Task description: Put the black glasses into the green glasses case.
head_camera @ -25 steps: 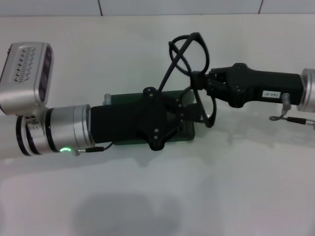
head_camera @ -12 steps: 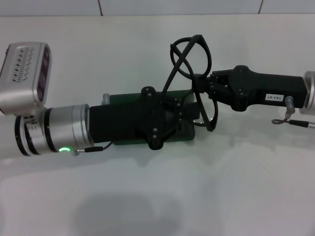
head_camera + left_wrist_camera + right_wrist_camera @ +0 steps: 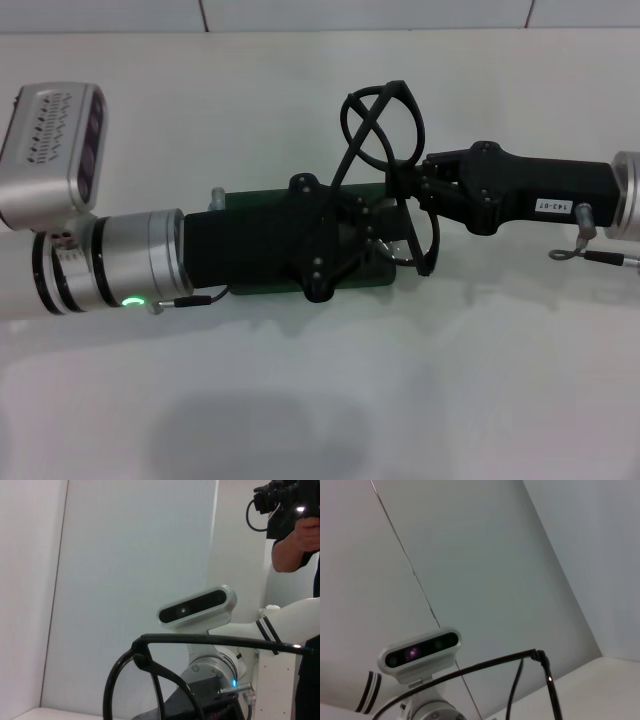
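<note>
The green glasses case (image 3: 258, 198) lies at the table's middle, mostly covered by my left gripper (image 3: 372, 238), which reaches in from the left and hovers over or rests on it. My right gripper (image 3: 402, 183) comes in from the right and is shut on the black glasses (image 3: 380, 125) at the case's right end. One lens ring stands up behind the case and the other hangs down in front of its right edge. The glasses frame (image 3: 150, 680) fills the lower part of the left wrist view. A thin temple arm (image 3: 520, 657) crosses the right wrist view.
The white table (image 3: 450, 380) stretches around the case. A person holding a camera (image 3: 295, 515) stands beyond the robot in the left wrist view. The right arm's wrist camera (image 3: 200, 607) and the left arm's wrist camera (image 3: 420, 652) face each other.
My right gripper has shifted slightly down and left with the glasses, bringing the lower lens closer to the case's right end. The left arm has stayed put.
</note>
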Motion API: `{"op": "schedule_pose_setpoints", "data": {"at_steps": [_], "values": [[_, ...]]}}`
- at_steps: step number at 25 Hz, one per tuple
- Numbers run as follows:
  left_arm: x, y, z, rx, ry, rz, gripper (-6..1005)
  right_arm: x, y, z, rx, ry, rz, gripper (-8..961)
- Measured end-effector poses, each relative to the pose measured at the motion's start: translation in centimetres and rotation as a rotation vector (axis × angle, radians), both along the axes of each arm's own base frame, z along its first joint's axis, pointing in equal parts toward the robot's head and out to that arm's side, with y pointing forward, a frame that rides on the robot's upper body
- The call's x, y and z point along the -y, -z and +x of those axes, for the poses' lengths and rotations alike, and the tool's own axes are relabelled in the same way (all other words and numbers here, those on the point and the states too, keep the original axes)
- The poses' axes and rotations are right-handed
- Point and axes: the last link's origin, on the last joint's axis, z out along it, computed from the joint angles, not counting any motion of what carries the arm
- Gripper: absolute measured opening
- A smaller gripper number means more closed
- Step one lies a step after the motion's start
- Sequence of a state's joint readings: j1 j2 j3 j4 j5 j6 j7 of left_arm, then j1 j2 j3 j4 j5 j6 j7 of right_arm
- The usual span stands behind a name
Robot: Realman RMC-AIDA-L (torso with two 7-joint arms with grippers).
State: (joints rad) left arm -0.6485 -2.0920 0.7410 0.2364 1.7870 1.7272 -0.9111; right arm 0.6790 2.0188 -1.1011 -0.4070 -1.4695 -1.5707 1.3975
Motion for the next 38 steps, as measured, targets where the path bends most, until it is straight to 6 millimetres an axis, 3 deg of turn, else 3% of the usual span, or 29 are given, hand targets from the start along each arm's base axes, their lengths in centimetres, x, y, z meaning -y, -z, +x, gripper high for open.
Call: {"op": "schedule_pose_setpoints", "data": {"at_steps": [12,23,30,38], "values": [[0.0,0.0,0.1,0.002,0.001,0.001,18,0.0,0.0,0.0,0.001,-0.001,0.004,152],[0.8,-0.1,-2.0,-0.038,-0.066,0.008,20,-2.2,-2.2,3.8,0.117,0.116,0.196,156],[1.5,-0.1,-2.7,-0.041,-0.075,-0.006,22,-2.5,-3.7,5.9,0.169,0.164,0.249,158],[1.4,-0.9,-1.8,-0.002,-0.026,-0.02,23,-1.8,-2.3,6.0,0.21,0.123,0.243,161]]}}
